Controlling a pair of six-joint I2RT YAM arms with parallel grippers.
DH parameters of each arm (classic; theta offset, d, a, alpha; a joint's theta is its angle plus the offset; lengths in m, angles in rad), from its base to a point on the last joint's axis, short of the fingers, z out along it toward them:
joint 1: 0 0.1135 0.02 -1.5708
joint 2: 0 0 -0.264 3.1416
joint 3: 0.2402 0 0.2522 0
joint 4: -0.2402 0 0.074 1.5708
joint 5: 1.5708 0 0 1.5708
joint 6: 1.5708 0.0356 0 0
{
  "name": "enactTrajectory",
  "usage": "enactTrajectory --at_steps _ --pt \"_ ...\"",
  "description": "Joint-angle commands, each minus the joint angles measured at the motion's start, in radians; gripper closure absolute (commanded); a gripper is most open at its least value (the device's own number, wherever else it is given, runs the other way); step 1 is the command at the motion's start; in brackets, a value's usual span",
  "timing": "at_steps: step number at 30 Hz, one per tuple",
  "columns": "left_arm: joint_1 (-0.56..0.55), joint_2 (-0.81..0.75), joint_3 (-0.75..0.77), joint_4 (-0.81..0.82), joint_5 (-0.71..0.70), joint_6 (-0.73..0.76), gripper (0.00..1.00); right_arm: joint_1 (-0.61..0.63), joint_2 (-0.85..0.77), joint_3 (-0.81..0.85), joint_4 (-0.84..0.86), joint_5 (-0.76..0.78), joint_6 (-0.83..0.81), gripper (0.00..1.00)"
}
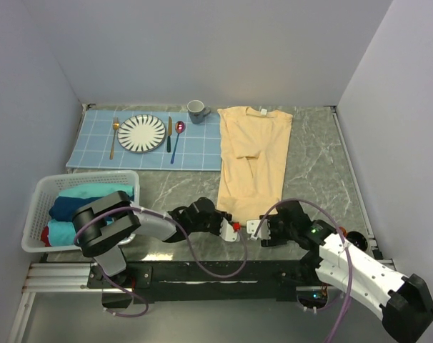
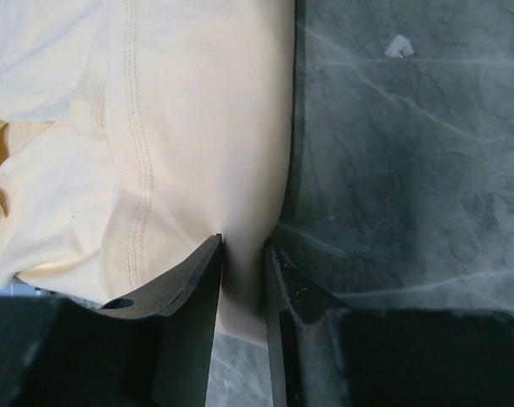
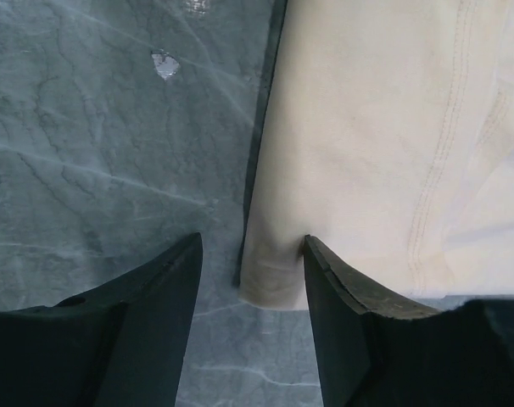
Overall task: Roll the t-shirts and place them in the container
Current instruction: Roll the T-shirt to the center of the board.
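Pale yellow t-shirt (image 1: pixel 254 153): folded lengthwise into narrow strip, flat on grey marbled tabletop (image 1: pixel 316 164). Collar with white label (image 1: pixel 260 110) at far end, hem at near end, sleeve folded across middle. Double stitch line near hem. Teal t-shirt (image 1: pixel 95 191), navy t-shirt (image 1: pixel 73 207): crumpled, piled in white basket (image 1: pixel 41 193) at left, well apart from yellow one.

Near hem corners of pale yellow-tan short-sleeved cloth t-shirt (image 1: pixel 254 153) hidden under black left gripper (image 1: pixel 234 229) and right gripper (image 1: pixel 254 229) (top view); visible in both wrist views. Teal and navy folded t-shirts (image 1: pixel 72 207) in white plastic basket (image 1: pixel 88 176) half-masked by left arm (image 1: pixel 102 216).
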Motion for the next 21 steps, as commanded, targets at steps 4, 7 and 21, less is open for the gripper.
enactTrajectory --at_steps 4,7,21 --pt "0.0 -0.081 -0.093 -0.015 0.041 -0.022 0.68 0.077 0.015 0.034 0.036 0.082 0.076 0.43" --pt "0.0 -0.073 -0.081 -0.026 0.043 -0.03 0.68 0.099 0.038 0.025 0.11 0.16 0.081 0.4" --pt "0.0 -0.047 -0.015 -0.047 0.062 -0.09 0.67 0.124 -0.026 -0.135 0.238 0.262 -0.07 0.34"
